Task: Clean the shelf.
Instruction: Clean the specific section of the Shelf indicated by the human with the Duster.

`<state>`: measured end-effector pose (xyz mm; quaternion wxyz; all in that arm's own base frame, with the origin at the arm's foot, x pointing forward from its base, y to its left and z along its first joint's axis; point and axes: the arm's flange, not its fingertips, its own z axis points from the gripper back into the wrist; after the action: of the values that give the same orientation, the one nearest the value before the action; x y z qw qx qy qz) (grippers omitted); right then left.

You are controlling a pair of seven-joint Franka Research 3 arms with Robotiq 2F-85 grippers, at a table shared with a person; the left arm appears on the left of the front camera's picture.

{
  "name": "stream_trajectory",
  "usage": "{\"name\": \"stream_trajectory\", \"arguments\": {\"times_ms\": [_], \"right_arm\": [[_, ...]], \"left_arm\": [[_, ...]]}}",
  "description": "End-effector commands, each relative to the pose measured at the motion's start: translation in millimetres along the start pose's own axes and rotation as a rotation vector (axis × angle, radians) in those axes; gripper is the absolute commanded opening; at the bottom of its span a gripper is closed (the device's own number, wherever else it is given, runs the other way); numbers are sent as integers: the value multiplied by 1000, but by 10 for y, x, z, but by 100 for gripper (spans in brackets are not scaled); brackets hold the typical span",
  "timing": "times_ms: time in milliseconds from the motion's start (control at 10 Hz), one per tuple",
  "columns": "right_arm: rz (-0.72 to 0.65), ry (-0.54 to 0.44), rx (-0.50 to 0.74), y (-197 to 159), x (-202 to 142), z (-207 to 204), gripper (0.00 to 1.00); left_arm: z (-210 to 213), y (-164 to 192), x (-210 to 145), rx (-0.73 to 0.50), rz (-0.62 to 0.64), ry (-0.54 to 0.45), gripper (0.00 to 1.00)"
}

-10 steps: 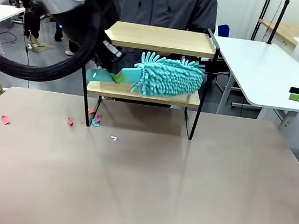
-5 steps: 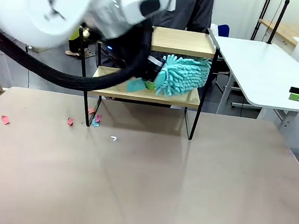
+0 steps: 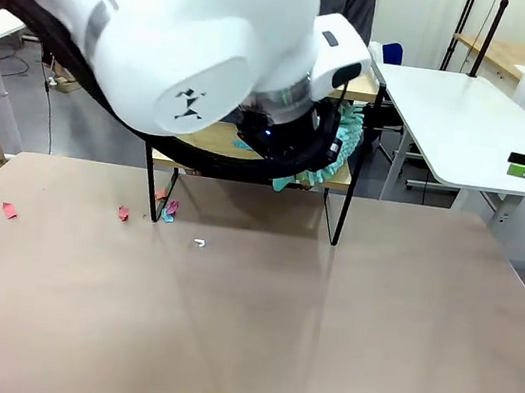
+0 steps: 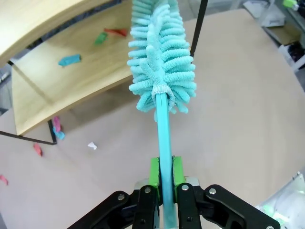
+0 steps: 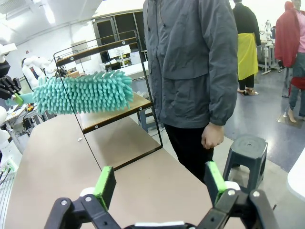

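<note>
The shelf [image 3: 339, 179] stands at the table's far side, mostly behind my left arm; its black leg and the right end of the lower board show. My left gripper [image 4: 164, 177] is shut on the teal handle of a fluffy teal duster [image 4: 159, 62]. The duster head hangs by the lower board's [image 4: 71, 86] edge, near the right post. Teal, green and red paper scraps [image 4: 70, 60] lie on that board. In the right wrist view the duster [image 5: 81, 93] sits between the two boards of the shelf [image 5: 114, 110]. My right gripper [image 5: 159, 183] is open and holds nothing.
Small pink, red and white scraps [image 3: 123, 213] lie on the brown table [image 3: 256, 330] in front of the shelf's left leg. A person in a grey jacket [image 5: 195, 71] stands behind the shelf. A white table [image 3: 455, 115] stands at the back right, beside my right gripper [image 3: 516, 164].
My left arm has swung right across the shelf, sweeping the duster along the lower board to its right end. The arm now covers most of the shelf. The right arm has not moved.
</note>
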<state>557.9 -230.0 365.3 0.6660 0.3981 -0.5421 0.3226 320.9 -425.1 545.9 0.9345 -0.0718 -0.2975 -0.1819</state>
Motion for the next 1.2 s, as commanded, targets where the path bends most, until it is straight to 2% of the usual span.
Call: {"name": "stream_trajectory", "arguments": {"times_ms": [0, 300, 400, 500, 600, 700, 900, 1100], "right_arm": [[5, -3, 0, 20, 36, -21, 100], [5, -3, 0, 20, 36, -21, 100], [5, -3, 0, 20, 36, -21, 100], [5, -3, 0, 20, 36, -21, 100], [5, -3, 0, 20, 36, -21, 100], [5, -3, 0, 20, 36, -21, 100], [5, -3, 0, 20, 36, -21, 100], [5, -3, 0, 20, 36, -21, 100]], "left_arm": [[-195, -186, 143, 42, 9, 11, 13], [-506, -170, 75, 26, 23, 99, 13], [-497, -140, 131, 9, -34, 183, 13], [-462, -92, -10, 3, 7, 88, 13], [-462, -92, -10, 3, 7, 88, 13], [-567, -108, -9, 1, -1, 134, 13], [-627, 84, -19, 49, 11, 188, 13], [-627, 411, -44, 97, 58, 213, 13]]}}
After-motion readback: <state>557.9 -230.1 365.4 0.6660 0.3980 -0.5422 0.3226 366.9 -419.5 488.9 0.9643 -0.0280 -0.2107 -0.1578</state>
